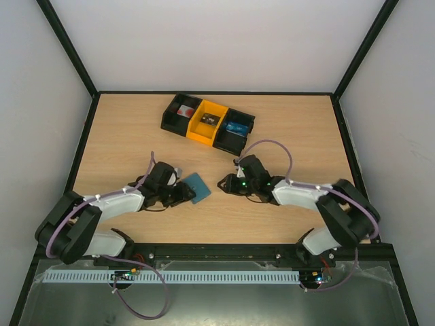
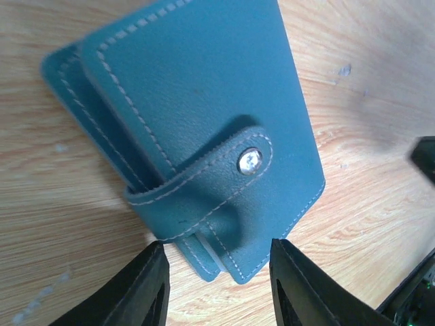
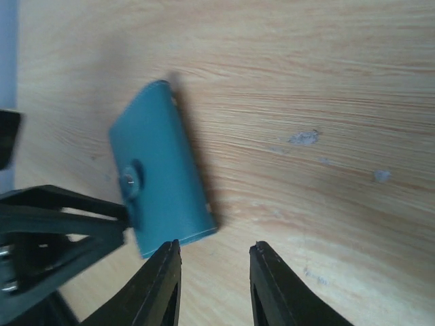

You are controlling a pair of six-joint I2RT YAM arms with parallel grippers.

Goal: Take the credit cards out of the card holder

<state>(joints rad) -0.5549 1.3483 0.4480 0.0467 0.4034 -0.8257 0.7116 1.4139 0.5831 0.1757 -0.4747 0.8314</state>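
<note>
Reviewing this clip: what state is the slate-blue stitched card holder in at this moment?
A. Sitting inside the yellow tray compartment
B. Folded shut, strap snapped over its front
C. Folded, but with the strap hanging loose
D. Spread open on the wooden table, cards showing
B: in the left wrist view the slate-blue stitched card holder is folded, its strap wraps round the edge, and the round metal snap sits pressed against the front; no cards show.

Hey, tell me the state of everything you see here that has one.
card holder: closed, snap strap fastened, no cards showing.
left end effector: open, fingers flanking the card holder's near end.
right end effector: open, empty, beside the card holder.
tray: each compartment holds an item.
</note>
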